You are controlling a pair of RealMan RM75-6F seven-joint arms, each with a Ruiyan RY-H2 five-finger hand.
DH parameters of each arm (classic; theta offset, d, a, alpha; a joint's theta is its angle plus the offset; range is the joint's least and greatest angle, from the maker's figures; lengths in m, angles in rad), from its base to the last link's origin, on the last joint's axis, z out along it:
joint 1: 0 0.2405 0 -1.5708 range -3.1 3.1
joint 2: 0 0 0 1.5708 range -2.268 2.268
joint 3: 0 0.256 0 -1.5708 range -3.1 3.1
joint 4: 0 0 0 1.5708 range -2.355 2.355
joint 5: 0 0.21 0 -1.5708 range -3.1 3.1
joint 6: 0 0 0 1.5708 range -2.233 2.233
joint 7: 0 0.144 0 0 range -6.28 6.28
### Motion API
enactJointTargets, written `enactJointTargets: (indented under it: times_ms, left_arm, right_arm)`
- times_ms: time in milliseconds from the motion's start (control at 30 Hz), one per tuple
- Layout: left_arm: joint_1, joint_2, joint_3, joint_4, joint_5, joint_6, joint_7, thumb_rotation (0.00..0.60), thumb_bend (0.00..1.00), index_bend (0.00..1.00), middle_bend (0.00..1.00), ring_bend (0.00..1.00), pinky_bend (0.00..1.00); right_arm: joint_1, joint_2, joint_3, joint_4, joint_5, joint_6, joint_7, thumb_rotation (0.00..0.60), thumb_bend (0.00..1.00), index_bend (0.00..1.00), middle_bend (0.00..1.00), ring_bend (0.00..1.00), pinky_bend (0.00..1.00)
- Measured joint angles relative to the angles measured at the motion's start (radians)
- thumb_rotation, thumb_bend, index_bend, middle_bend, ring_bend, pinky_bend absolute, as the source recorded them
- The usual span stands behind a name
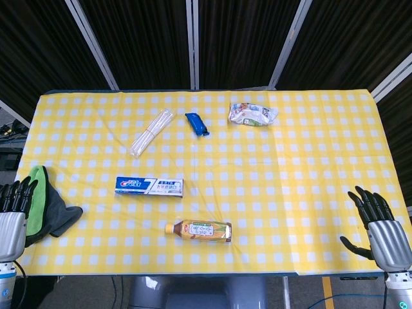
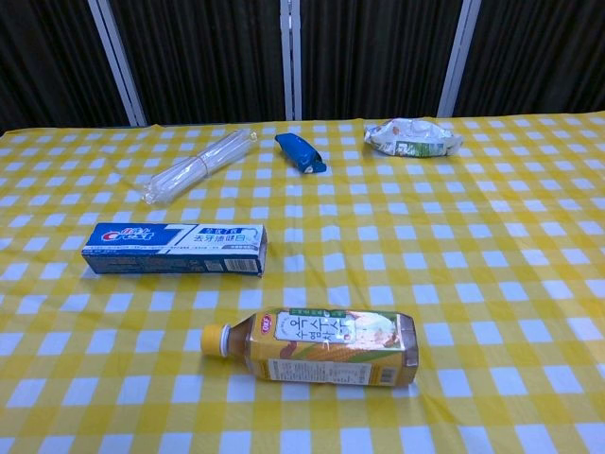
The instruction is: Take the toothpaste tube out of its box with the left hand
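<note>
One drink bottle lies nearest, one toothpaste box at its ten o'clock on the counter, untouched; left robot hand and right robot hand each hang released, fingers spread.

Toothpaste box: long blue-and-white carton with red logo, lying flat on its side, lengthwise parallel to the worktop's front edge. Position: left of centre, nearer the front edge than the back. End flaps appear closed; tube not visible.
</note>
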Motion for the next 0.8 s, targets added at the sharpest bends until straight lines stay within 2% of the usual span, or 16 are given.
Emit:
enactJointTargets:
  times_ms: [500,800]
  left_arm:
    - [-0.002,-0.005,0.004,0.005,0.007,-0.003,0.004,0.600,0.00,0.00,0.00,0.00,0.00]
    - [-0.004,-0.005,0.006,0.004,0.007,-0.009,0.005,0.600,0.00,0.00,0.00,0.00,0.00]
  right_arm:
    - [-0.003,0.000,0.002,0.002,-0.003,0.009,0.003,0.600,0.08,0.00,0.00,0.00,0.00]
    - [-0.004,-0.009,0.023,0.009,0.044,0.004,-0.004,0.600,0.08,0.00,0.00,0.00,0.00]
